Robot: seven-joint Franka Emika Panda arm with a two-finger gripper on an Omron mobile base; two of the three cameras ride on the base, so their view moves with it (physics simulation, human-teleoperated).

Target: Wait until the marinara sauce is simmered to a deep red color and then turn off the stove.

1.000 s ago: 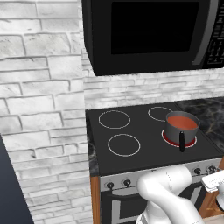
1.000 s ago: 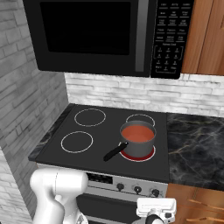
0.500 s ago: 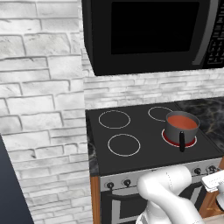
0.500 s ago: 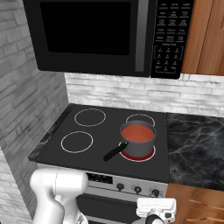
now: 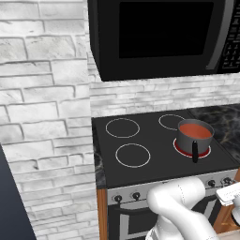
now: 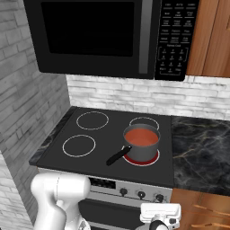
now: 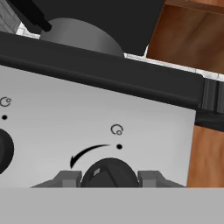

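The marinara sauce (image 5: 195,131) (image 6: 141,137) is an orange-red disc in a small grey pot (image 6: 143,151) with a black handle (image 6: 117,157). The pot stands on the front right burner of the stove (image 6: 108,134), whose ring glows red (image 6: 155,158). In the hand view the pot's grey side (image 7: 78,33) rises above the silver front panel (image 7: 52,122). My gripper (image 7: 109,177) (image 6: 160,215) is low in front of that panel, open. Its two fingertips (image 7: 68,178) stand either side of a black knob (image 7: 109,173), close to its edges.
A black microwave (image 6: 94,36) hangs over the cooktop. A brick wall (image 5: 42,117) closes the left side. Dark marble counter (image 6: 200,148) and wooden cabinets (image 6: 206,36) lie to the right. Further knobs (image 6: 123,192) (image 7: 4,148) sit along the panel.
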